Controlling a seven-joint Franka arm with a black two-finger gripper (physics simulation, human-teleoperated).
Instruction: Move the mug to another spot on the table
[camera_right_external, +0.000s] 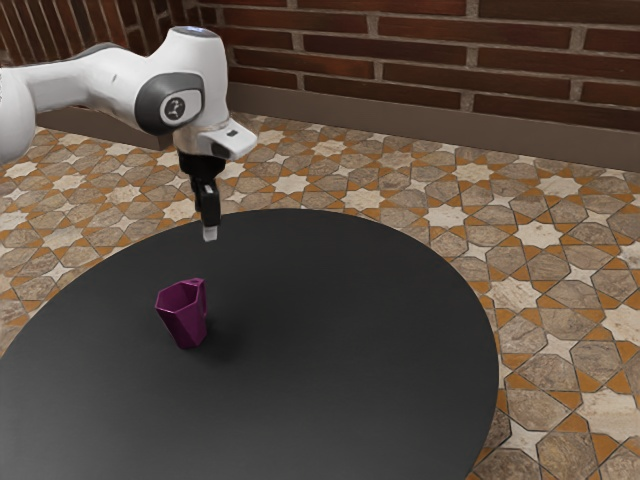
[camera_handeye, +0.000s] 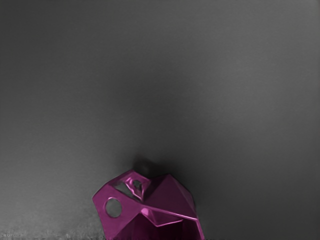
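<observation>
A purple faceted mug (camera_right_external: 183, 313) stands upright on the round black table (camera_right_external: 330, 340), toward the exterior view's left. My gripper (camera_right_external: 209, 236) hangs pointing down above the table, a little beyond the mug and well above its rim, touching nothing. In the wrist view the mug (camera_handeye: 147, 210) lies just under the hand, with its handle hole and angular rim showing against the dark tabletop (camera_handeye: 200, 90).
The black tabletop stretches wide toward the exterior view's right and front of the mug. Around the table is patterned tile floor (camera_right_external: 520, 220), with a brick wall (camera_right_external: 430, 50) behind.
</observation>
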